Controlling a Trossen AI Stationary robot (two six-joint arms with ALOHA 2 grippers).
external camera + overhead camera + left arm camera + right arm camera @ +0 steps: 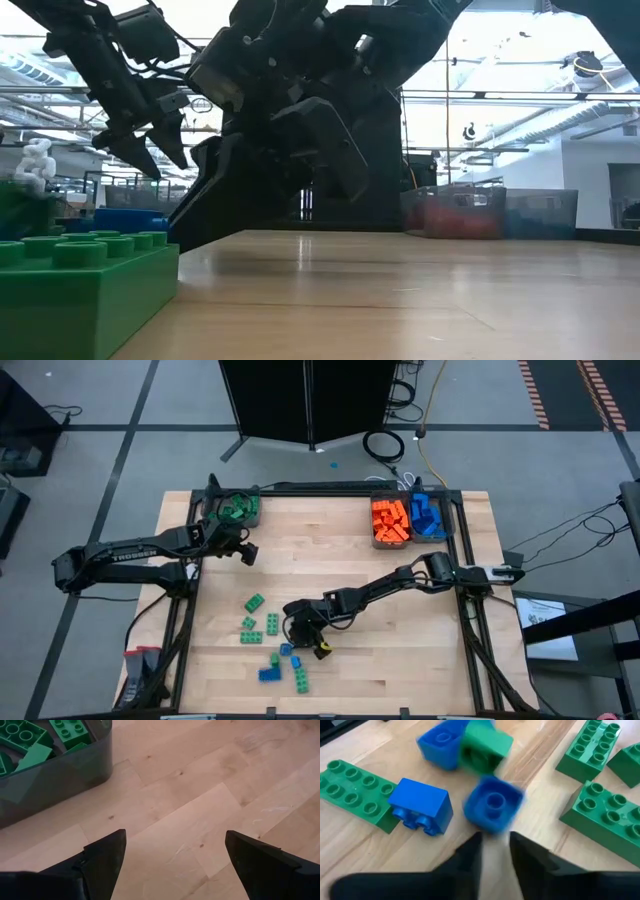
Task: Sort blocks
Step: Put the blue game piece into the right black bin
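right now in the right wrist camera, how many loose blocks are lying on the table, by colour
green blocks: 5
blue blocks: 3
total: 8

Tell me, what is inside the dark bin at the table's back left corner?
Inside the dark plastic bin lies a jumble of green studded toy bricks; no other colour shows. The left arm's open fingers hover beside it. Whatever lies beneath the top bricks is covered.
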